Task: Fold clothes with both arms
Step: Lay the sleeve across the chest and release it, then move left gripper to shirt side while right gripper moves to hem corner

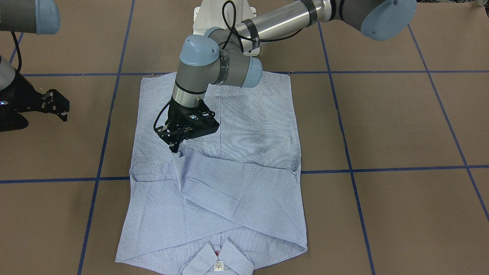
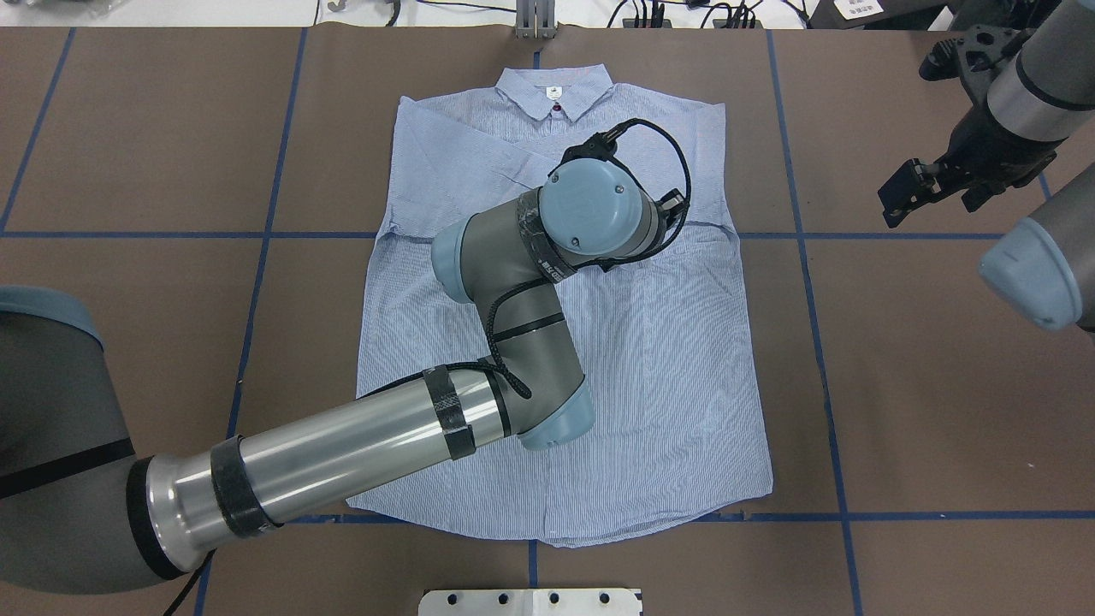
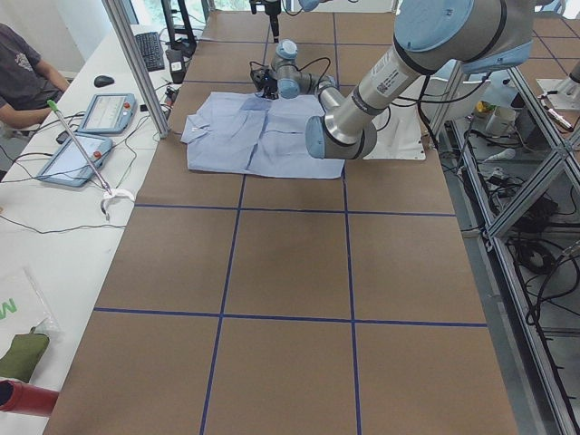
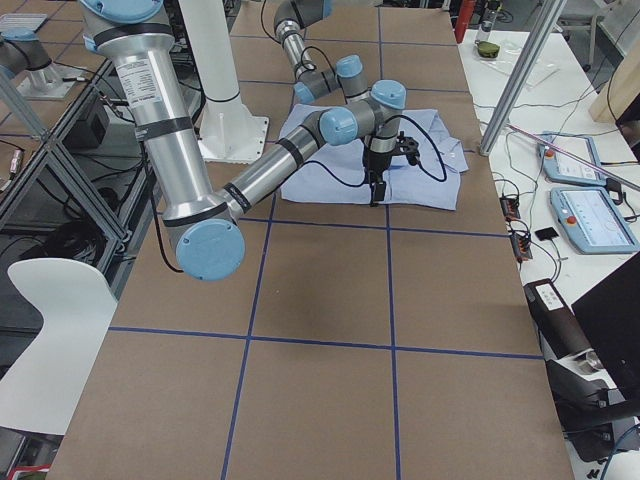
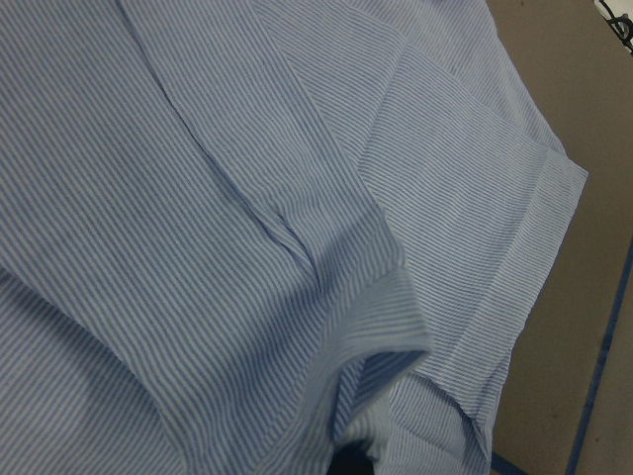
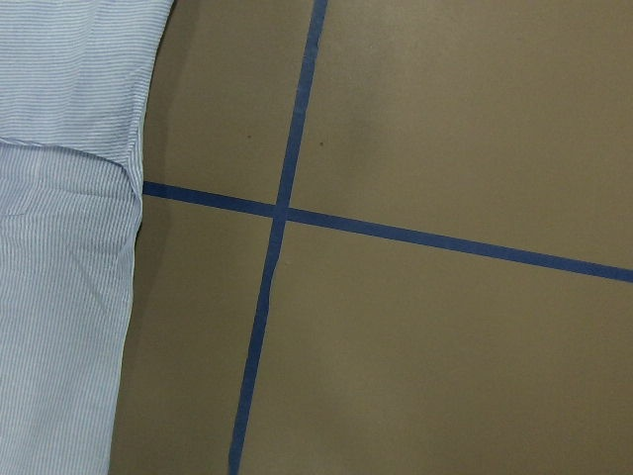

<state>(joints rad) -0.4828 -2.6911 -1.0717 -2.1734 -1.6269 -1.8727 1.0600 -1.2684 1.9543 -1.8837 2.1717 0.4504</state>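
The shirt (image 1: 248,126) lies flat, front up, on the brown table (image 1: 401,122). Its collar (image 1: 219,258) is on the side away from the robot, and both sleeves are folded across the chest. We see the left gripper (image 1: 175,148) pointing down, its fingers pressed together on a puckered bit of sleeve end. The right gripper (image 1: 58,105) hangs over bare table off the shirt's side, touching nothing, with its fingers spread apart.
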